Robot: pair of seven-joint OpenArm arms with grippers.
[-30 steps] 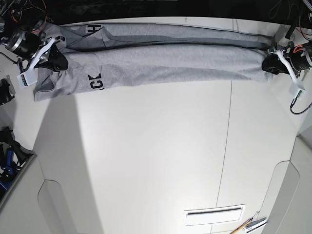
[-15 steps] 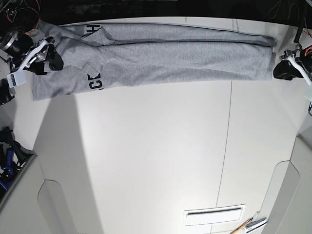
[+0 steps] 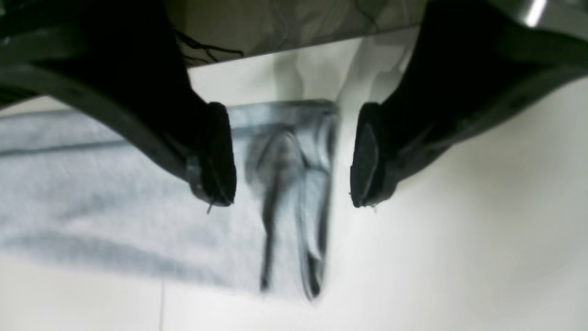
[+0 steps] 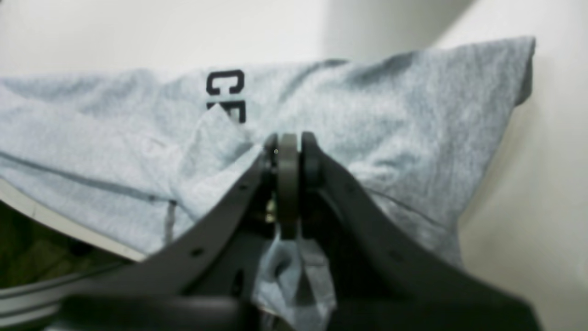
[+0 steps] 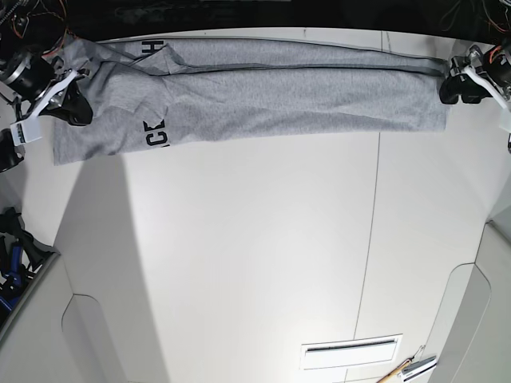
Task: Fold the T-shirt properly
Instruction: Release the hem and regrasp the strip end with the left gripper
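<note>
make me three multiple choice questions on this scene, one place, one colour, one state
1. Where on the table is the shirt?
A) near edge
B) far edge
C) middle

2. What colour is its lettering?
A) red
B) white
C) black

3. How is the left gripper?
A) open
B) shut
C) out of view

1 B: the shirt runs along the table's top side in the base view.
2 C: dark letters show on grey cloth.
3 A: the left gripper's fingers stand wide apart.

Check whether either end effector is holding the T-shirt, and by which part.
Nothing appears held: the left end effector is open at the T-shirt's edge; the right end effector is shut, no fabric visibly pinched.
</note>
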